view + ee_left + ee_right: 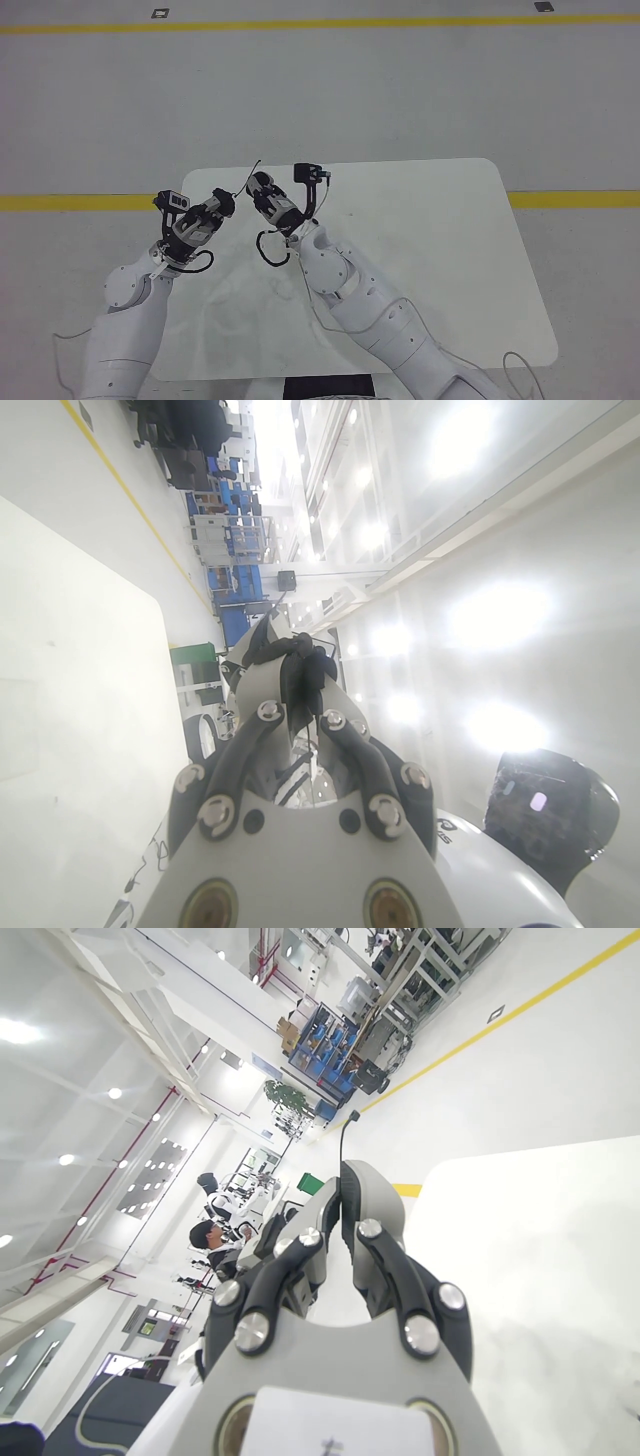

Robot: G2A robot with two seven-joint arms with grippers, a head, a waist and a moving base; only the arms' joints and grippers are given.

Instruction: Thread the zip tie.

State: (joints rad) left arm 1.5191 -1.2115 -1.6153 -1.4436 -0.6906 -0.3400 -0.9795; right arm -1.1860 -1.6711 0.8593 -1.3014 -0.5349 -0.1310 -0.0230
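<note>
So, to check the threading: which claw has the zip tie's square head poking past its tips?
The right claw: the black plastic zip tie rises from its shut tips, ending in that head. The left claw pinches only plain strap.

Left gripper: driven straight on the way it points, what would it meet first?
Most likely the right gripper: the left gripper points at it from close by, each with jaws shut on the thin black zip tie. Remaining gap is unclear.

harsh glare from ceiling lights [500,615]
</note>
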